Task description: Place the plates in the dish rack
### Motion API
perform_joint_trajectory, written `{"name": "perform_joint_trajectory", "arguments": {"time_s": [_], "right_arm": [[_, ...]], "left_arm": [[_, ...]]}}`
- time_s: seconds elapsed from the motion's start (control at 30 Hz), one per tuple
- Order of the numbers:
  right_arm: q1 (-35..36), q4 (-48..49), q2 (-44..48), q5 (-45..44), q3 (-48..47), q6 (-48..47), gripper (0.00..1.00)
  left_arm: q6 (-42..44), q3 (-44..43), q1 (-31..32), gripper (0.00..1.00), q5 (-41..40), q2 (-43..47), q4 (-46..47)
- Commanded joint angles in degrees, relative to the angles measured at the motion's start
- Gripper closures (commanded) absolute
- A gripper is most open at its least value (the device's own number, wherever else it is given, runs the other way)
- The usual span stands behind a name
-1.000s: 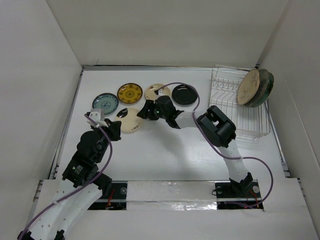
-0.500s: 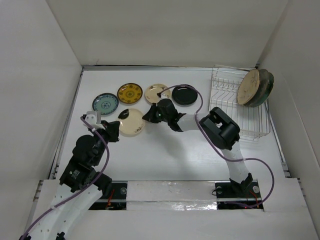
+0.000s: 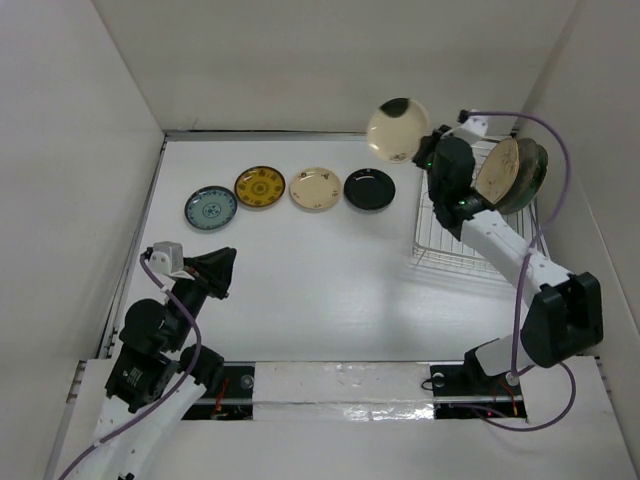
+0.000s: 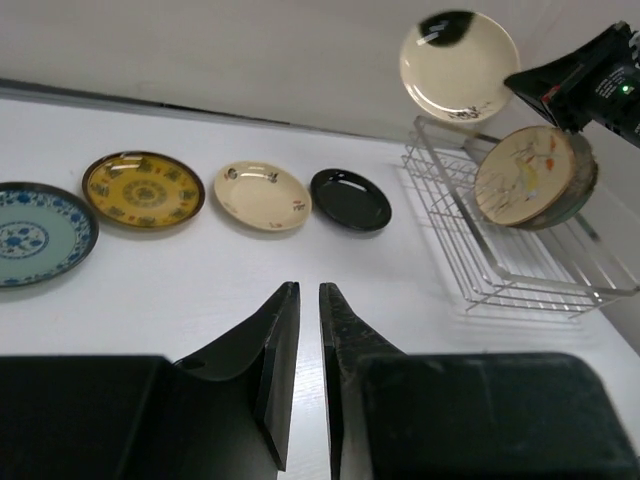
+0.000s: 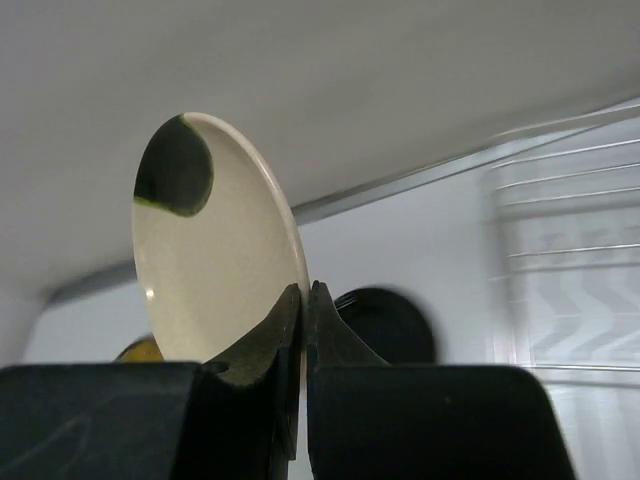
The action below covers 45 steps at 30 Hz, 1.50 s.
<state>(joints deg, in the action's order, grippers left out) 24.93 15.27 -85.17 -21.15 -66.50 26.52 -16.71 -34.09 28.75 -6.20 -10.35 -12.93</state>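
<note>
holding a cream plate [image 3: 398, 129] with a dark patch upright in the air, its rim pinched tight in the right gripper [image 3: 428, 152], just above the far left corner of the dish rack [image 3: 470, 255]. hanging at the near left, the left gripper [image 3: 222, 268], fingers almost together, gripping nothing. standing in the rack, three large plates [image 3: 500, 170]; lying flat beyond, four smaller plates [image 3: 315, 188]. loading seemingly midway; next, probably lowering this plate edge-on between free prongs.

Bright and even from above; soft sheen on desk [image 3: 390, 300] left of dish rack [image 3: 452, 238], itself blurred in right wrist view.
</note>
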Motion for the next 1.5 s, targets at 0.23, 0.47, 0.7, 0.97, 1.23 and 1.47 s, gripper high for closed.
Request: {"name": "perform_joint_trajectory", "arguments": {"time_s": [0.23, 0.47, 0.7, 0.97, 1.23, 1.47], "right_arm": [[-15.52, -11.92, 5.02, -31.82, -3.98, -20.96, 1.0], [-17.28, -4.55, -4.47, -42.48, -8.91, -41.53, 1.0], [-17.81, -0.68, -9.93, -45.21, -11.46, -51.83, 1.0], [-17.81, -0.06, -13.71, -45.83, -7.51, -52.02, 1.0], [-16.05, -0.59, -17.4, -42.49, -5.31, -46.47, 1.0], [-14.29, 0.11, -20.56, -42.05, -5.92, -45.25, 0.83]], "left_arm": [[0.71, -0.19, -0.19, 0.88, 5.75, 10.0, 4.23], [0.71, -0.1, -0.19, 0.87, 9.45, 10.09, 4.75], [0.63, -0.1, 0.95, 0.87, 8.31, 12.72, 4.4], [0.63, -0.19, 1.48, 0.87, 7.87, 12.81, 4.14], [0.54, -0.28, 1.48, 0.87, 7.34, 12.11, 3.96], [0.54, -0.28, 1.48, 0.87, 6.9, 11.58, 3.79]]}}
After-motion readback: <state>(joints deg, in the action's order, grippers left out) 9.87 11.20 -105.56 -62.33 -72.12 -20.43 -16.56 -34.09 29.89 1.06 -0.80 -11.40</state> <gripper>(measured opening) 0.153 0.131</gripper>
